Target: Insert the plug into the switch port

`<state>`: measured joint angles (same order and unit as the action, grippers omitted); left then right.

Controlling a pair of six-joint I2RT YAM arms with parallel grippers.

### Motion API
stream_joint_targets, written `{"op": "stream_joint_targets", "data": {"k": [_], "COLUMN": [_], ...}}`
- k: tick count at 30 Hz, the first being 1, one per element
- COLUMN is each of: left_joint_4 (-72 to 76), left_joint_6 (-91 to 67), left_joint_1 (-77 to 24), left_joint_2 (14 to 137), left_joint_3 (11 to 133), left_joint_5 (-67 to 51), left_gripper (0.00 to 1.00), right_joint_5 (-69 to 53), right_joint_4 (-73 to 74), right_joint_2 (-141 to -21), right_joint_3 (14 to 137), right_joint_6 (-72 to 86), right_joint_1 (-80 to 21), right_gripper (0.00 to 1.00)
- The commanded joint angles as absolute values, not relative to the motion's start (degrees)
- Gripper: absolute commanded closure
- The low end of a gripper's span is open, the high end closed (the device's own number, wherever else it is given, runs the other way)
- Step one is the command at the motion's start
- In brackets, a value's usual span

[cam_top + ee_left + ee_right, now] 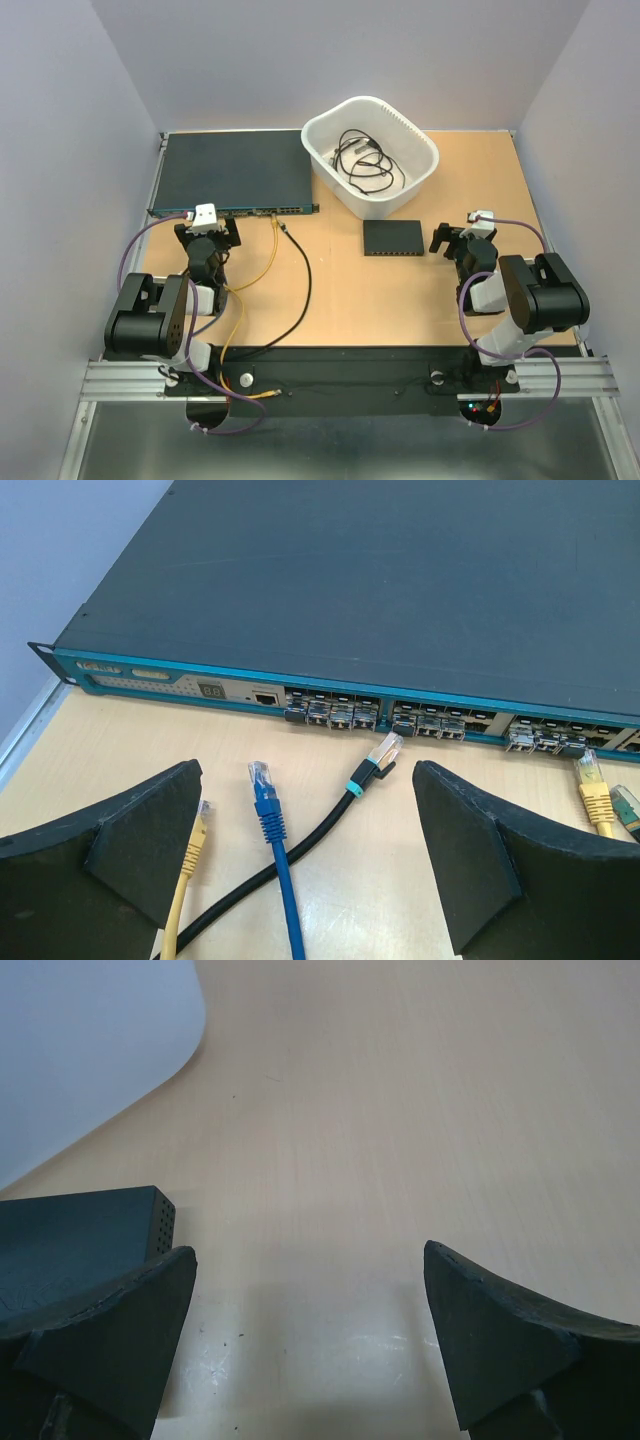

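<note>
Walls (60,150): plain pale lilac, closing the worktop in on three sides.
Worktop (480,180): flat, matte tan wood grain.
Rack unit (235,170): wide and dark, far left, with its teal-edged socket face turned towards my left arm. It is not the target.
Basket (415,150): white, far centre, with spare cables coiled inside.
Small switch (393,235): flat black box at centre right, its long side running across the worktop.
Left hand (207,237): spread wide, gripping nothing, facing the rack unit.
Right hand (455,240): also wide and empty. The small switch's corner sits just beside one finger (110,1340).
Plug (385,750): clear tip, teal boot, black cable, loose on the worktop just ahead of the left hand, between its fingers. Its long axis points away and slightly right, with the tip almost at the rack unit. A blue plug (262,780) and a yellow plug (203,815) lie to its left. I take the black one as mine, though I can't be certain.
Switch port (393,252): one of a row on the small switch's near edge, too small to tell apart.
Coming move: the left arm is nearer the plug. The port lies well to the plug's right, beside the right arm.
</note>
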<state>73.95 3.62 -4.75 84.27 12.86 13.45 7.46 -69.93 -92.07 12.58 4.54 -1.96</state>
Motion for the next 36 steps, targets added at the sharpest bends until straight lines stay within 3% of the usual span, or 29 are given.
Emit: {"op": "stream_joint_targets", "data": {"k": [1,16,23,27,31,36], "left_joint_4": [88.9,88.9,88.9,88.9,88.7,88.7], "left_joint_6": [4.4,4.4,4.4,4.2,4.3,4.3], "left_joint_1": [-4.7,-4.7,-4.7,-4.4,-4.4,-4.4], "left_joint_2": [83.5,83.5,83.5,83.5,83.5,83.5], "left_joint_3": [13.7,13.7,13.7,13.7,13.9,13.8], "left_joint_5": [13.4,13.4,13.4,12.8,12.7,12.7], "left_gripper": [0.01,0.01,0.01,0.01,0.01,0.01], "right_joint_5": [7.3,9.1,5.5,-3.9,-3.4,-4.1], "right_joint_4": [-74.0,-72.4,-41.4,-37.1,-25.9,-13.0], "right_joint_2": [-91.5,-88.2,-68.9,-62.1,-61.4,-66.4], "right_joint_3": [13.4,13.9,22.5,25.0,27.8,33.6], "right_joint_6": [4.0,4.4,11.4,24.5,39.6,38.2], "right_joint_1": [-2.3,-2.2,-3.4,-4.0,-3.8,-3.9], "right_gripper": [0.00,0.00,0.00,0.00,0.00,0.00]}}
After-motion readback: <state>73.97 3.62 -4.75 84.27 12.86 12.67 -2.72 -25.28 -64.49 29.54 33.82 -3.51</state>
